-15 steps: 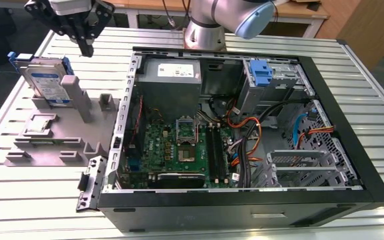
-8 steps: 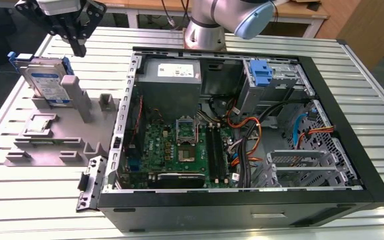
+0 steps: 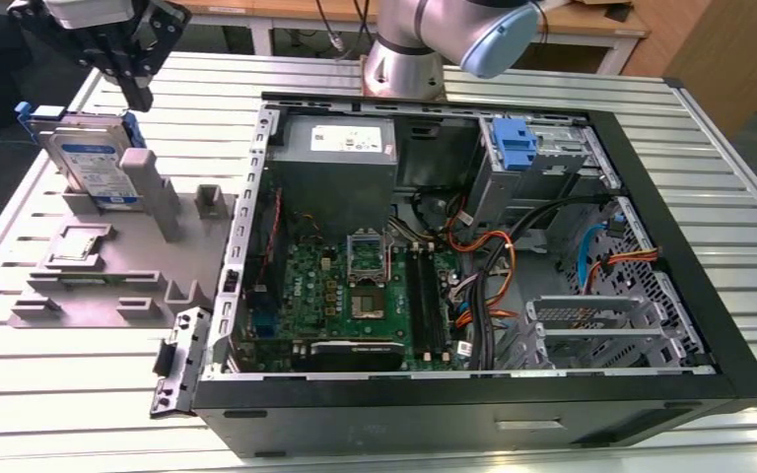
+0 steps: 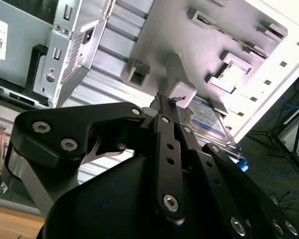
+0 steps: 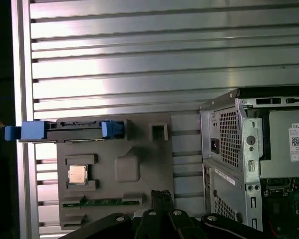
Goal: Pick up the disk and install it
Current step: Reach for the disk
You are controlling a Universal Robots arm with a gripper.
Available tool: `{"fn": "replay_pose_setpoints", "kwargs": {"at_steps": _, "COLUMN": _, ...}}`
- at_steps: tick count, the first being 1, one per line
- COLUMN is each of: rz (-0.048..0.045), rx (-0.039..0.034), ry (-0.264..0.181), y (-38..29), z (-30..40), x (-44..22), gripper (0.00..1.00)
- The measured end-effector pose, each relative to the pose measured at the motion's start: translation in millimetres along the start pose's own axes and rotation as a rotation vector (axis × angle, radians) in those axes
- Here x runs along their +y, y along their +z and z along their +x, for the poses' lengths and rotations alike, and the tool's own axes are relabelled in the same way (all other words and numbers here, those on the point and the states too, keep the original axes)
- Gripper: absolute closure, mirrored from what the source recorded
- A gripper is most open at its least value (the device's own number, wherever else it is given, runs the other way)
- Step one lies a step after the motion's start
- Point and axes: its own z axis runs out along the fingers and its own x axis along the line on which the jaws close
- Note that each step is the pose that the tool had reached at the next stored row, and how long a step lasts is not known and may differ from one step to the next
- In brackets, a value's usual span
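The gripper (image 3: pixel 139 97) is running off the exterior view's upper edge; its jaws are sitting clenched together, empty; the disk (image 3: pixel 96 163) is standing upright in the grey fixture (image 3: pixel 90 296), near them, apart.

Exterior view high, oblique over computer case (image 3: pixel 484 404). First wrist view straight down; second oblique. All share grey fixture (image 3: pixel 103 286).

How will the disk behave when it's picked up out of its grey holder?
Probably stiff: the disk looks like a metal-cased slab, so it shouldn't flex. It stands on edge in the grey holder, so a sideways push could tip it. Its blue rails look like smooth plastic, possibly slippery.
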Motion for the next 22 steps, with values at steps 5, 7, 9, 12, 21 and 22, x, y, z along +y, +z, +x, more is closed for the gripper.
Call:
{"fn": "replay_pose_setpoints", "kwargs": {"at_steps": 5, "rz": 0.0, "rx": 0.0006, "ry": 0.001, "y": 0.3, "z": 16.1, "x": -0.4, "gripper": 0.89}}
{"fn": "replay_pose_setpoints", "kwargs": {"at_steps": 7, "rz": 0.0001, "rx": 0.0009, "ry": 0.001, "y": 0.3, "z": 22.1, "x": -0.5, "gripper": 0.89}}
{"fn": "replay_pose_setpoints", "kwargs": {"at_steps": 9, "rz": 0.0001, "rx": 0.0012, "ry": 0.001, "y": 0.4, "z": 28.4, "x": -0.6, "gripper": 0.89}}
{"fn": "replay_pose_setpoints", "kwargs": {"at_steps": 12, "rz": 0.0, "rx": 0.0017, "ry": 0.001, "y": 0.6, "z": 37.4, "x": -0.8, "gripper": 0.89}}
{"fn": "replay_pose_setpoints", "kwargs": {"at_steps": 21, "rz": 0.0002, "rx": 0.0053, "ry": 0.002, "y": 2.6, "z": 64.5, "x": 3.2, "gripper": 0.89}}
{"fn": "replay_pose_setpoints", "kwargs": {"at_steps": 22, "rz": 0.0002, "rx": 0.0053, "ry": 0.002, "y": 3.1, "z": 67.4, "x": 4.9, "gripper": 0.89}}
